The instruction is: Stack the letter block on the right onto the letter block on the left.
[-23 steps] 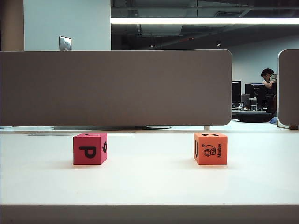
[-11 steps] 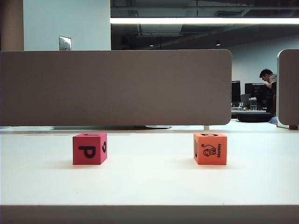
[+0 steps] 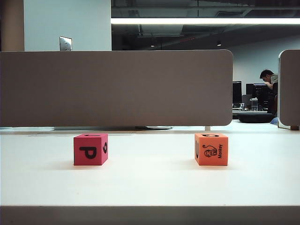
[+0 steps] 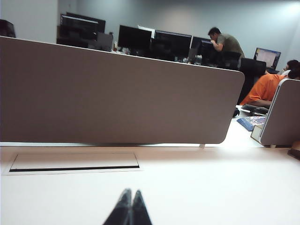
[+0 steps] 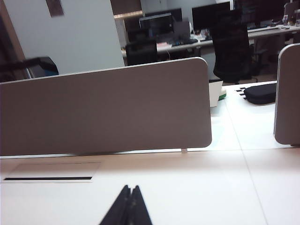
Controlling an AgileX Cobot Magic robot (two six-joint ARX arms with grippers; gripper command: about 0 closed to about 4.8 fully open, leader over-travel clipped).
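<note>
the orange block (image 3: 211,149) is set well right of the red block (image 3: 90,149); neither is seen past the left gripper (image 4: 128,209) or right gripper (image 5: 127,206), both pinched closed and empty.

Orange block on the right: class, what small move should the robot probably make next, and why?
Probably bring the right gripper toward the orange block and open its fingers. Both grippers are shut, left gripper included, and neither wrist view shows a block. The red block sits apart on the table.

Open-plan office. Grey desk partition (image 3: 117,88) along the far table (image 3: 150,187) edge. Rows of monitors (image 4: 154,43), seated worker (image 4: 227,43) beyond.
</note>
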